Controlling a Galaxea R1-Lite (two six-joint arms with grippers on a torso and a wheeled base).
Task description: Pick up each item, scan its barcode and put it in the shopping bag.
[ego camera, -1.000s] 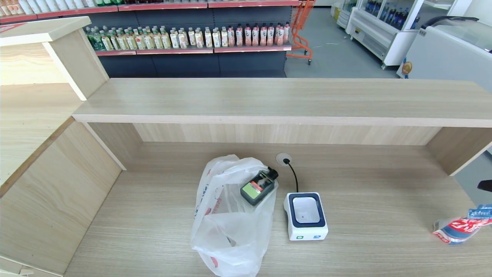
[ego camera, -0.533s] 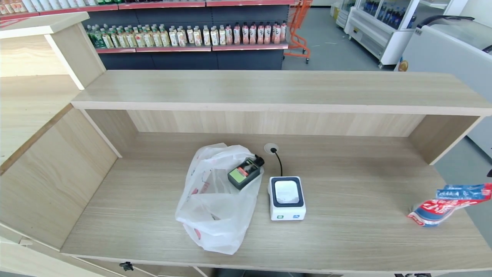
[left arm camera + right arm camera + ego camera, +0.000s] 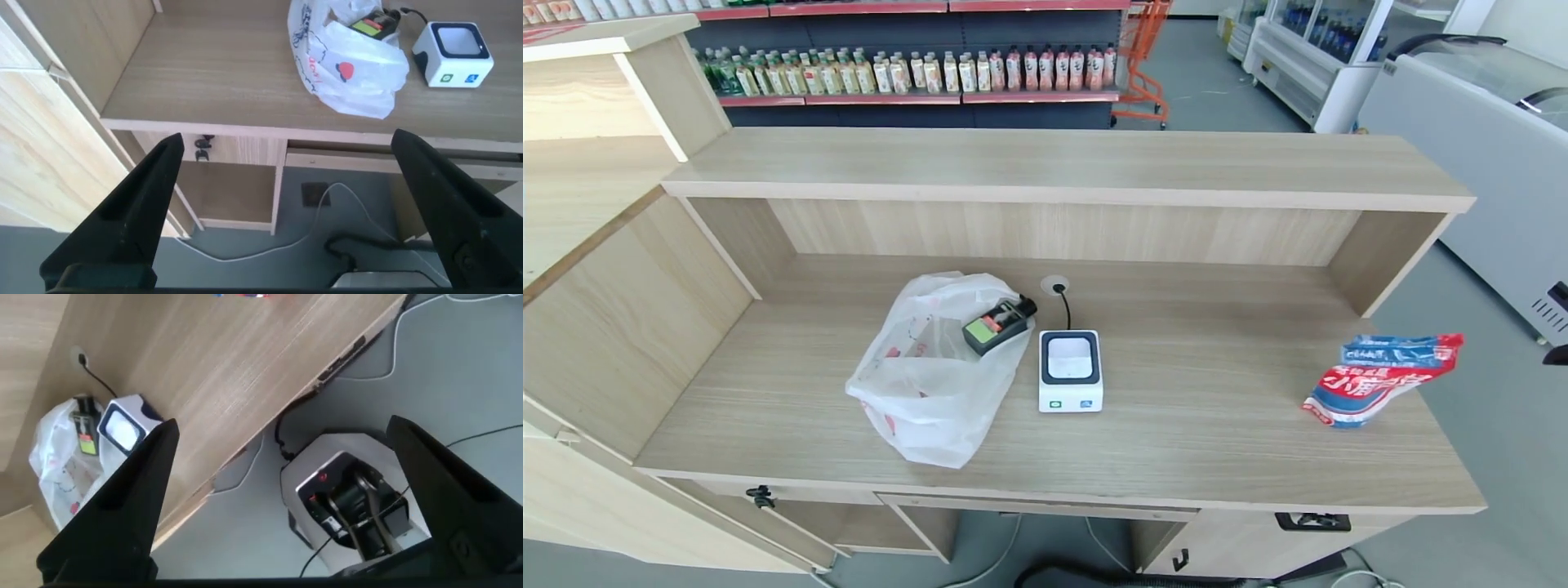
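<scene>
While the snack pouch (image 3: 1380,380) lies on the counter (image 3: 1217,425) well to the right of the scanner (image 3: 1070,369), long axis running roughly away from it, the right gripper (image 3: 282,425), spread and empty like the left gripper (image 3: 286,143), is judged nearer.

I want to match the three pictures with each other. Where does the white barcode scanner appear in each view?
Head view: scanner in the middle of the counter, just right of the shopping bag.
Left wrist view: scanner on the counter, beside the shopping bag.
Right wrist view: scanner on the counter, beside the shopping bag.
Shared landmark: the shopping bag.
</scene>
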